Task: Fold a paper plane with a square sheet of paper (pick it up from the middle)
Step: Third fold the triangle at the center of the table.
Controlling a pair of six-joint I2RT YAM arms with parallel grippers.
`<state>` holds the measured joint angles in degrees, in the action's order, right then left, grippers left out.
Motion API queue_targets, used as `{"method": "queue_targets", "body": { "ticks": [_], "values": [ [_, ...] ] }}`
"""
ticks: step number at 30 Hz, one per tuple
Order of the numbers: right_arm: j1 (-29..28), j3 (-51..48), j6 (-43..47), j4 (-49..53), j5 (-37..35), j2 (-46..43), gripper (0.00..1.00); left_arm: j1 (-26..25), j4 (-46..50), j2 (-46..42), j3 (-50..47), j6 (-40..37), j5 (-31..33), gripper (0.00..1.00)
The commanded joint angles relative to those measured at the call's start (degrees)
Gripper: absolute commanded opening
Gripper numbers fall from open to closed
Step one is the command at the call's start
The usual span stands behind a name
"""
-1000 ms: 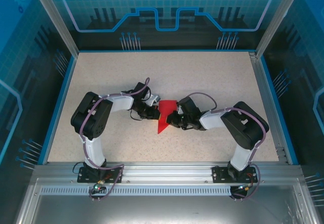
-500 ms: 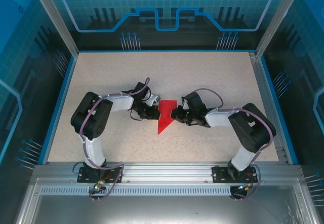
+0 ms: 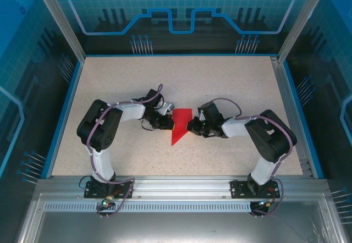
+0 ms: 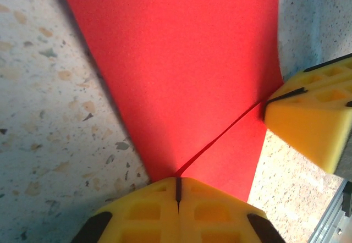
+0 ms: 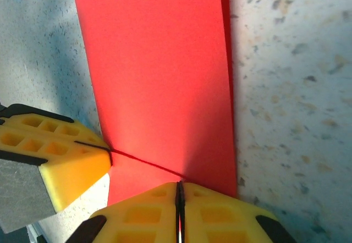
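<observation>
Crease-setting, seemingly | thin bright-red paper sheet [image 3: 179, 130] pressed down at opposite edges by left gripper [image 4: 177, 191], right gripper [image 5: 179, 199] — both pressed together | next, probably: release without tearing.

Bright, even light falls from above on the speckled table [image 3: 231, 89] in the overhead view. Everything there is sharp, with short soft shadows beneath the arms [image 3: 102, 125], while the blue walls [image 3: 33, 116] around stay dim. The wrist views are close and slightly soft: the red paper [image 4: 181, 61] glows saturated without glare, a dark shadow hugs one long edge, and the yellow pads [image 4: 220, 221] nearest the lens blur.
</observation>
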<state>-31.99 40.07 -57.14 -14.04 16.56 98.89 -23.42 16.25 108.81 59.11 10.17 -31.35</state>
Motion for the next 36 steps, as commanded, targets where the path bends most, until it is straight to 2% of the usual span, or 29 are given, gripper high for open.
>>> {"method": "queue_targets", "body": {
  "ticks": [1,8,18,27,36],
  "values": [
    [2.02,0.12,1.92,2.28,0.71,-3.83,0.11,-0.02,3.50,2.28,-0.25,-1.63,1.30,0.00],
    [3.05,1.78,2.41,0.90,4.47,-0.95,0.10,-0.06,3.62,2.30,0.02,-1.67,1.15,0.00],
    [3.23,0.46,1.96,3.73,-0.69,3.40,0.10,-0.06,3.62,2.35,-0.18,-1.70,1.24,0.00],
    [3.34,3.00,2.99,6.40,1.64,-4.37,0.11,-0.04,3.61,2.30,-0.13,-1.55,1.16,0.00],
    [-1.69,6.73,2.30,5.25,3.57,-1.06,0.11,-0.12,3.35,2.19,-0.05,-1.30,0.91,0.00]
  ]
}}
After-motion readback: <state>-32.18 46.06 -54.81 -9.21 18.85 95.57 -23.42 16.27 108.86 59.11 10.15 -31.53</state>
